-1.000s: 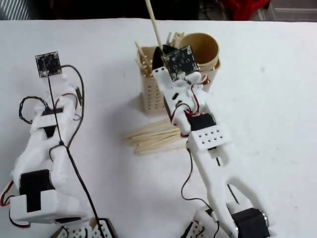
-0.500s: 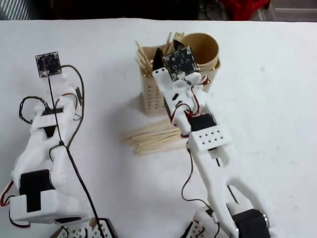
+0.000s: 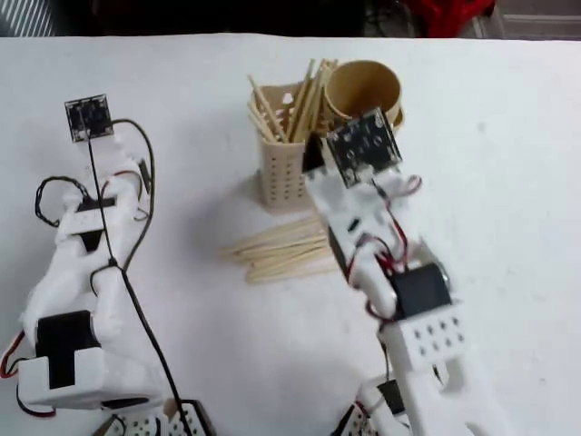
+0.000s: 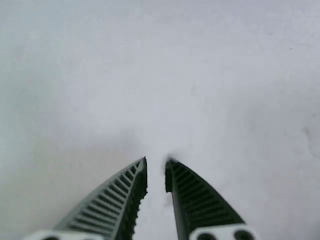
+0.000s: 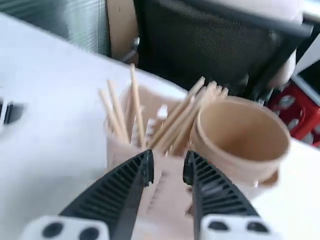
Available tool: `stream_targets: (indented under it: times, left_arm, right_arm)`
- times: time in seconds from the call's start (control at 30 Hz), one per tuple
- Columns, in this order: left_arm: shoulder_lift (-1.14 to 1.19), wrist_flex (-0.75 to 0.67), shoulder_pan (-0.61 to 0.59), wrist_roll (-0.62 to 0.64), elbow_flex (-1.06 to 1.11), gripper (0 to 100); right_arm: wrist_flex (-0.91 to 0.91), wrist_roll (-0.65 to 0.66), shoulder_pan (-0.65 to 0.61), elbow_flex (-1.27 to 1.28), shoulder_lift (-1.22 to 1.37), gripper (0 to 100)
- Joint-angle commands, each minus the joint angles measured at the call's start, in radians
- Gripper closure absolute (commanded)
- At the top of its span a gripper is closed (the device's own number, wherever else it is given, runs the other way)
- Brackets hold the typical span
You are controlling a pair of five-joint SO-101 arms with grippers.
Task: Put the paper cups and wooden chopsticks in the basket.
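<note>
The right end effector is now backing away from the basket toward the near side of the counter, its fingers slightly apart and gripping nothing. A second ago it was holding a single chopstick upright over the basket. Half a second ago that stick was already gone from its grip and the arm was still hanging over the rim. The standing chopsticks are leaning together inside the basket, so the last one appears to have gone in and that delivery looks done. A loose pile of wooden chopsticks is still lying on the counter just near of the basket and left of the right arm, so the withdrawal is probably leading into another pick from that pile. The stacked paper cups are standing inside the basket's right side. The left end effector is resting low over bare counter at the left, well apart from the basket, its fingers nearly together and empty, and its arm has not been moving.
</note>
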Motion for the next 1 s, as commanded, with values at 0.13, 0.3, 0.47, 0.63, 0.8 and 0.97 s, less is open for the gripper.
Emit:
stream_targets:
  times: [0.13,0.3,0.47,0.63,0.8,0.97]
  left_arm:
    - [-0.005,-0.003,0.01,0.003,-0.043,91]
    - [-0.005,-0.003,0.007,0.003,-0.041,91]
    - [-0.005,-0.002,0.007,0.003,-0.043,91]
    - [-0.005,-0.003,0.007,0.003,-0.048,91]
    - [-0.005,-0.003,0.005,0.003,-0.048,91]
    - [-0.005,-0.003,0.007,0.003,-0.048,91]
  right_arm:
    - [0.522,0.152,-0.002,-0.133,-0.027,89.2]
    - [0.581,0.158,-0.002,-0.133,0.153,89.2]
    - [0.521,0.293,-0.015,-0.133,0.321,89.2]
    - [0.499,0.468,-0.064,-0.12,0.567,79.8]
    - [0.265,0.643,-0.064,-0.044,0.771,72.7]
    - [0.004,0.651,-0.03,-0.025,0.886,72.6]
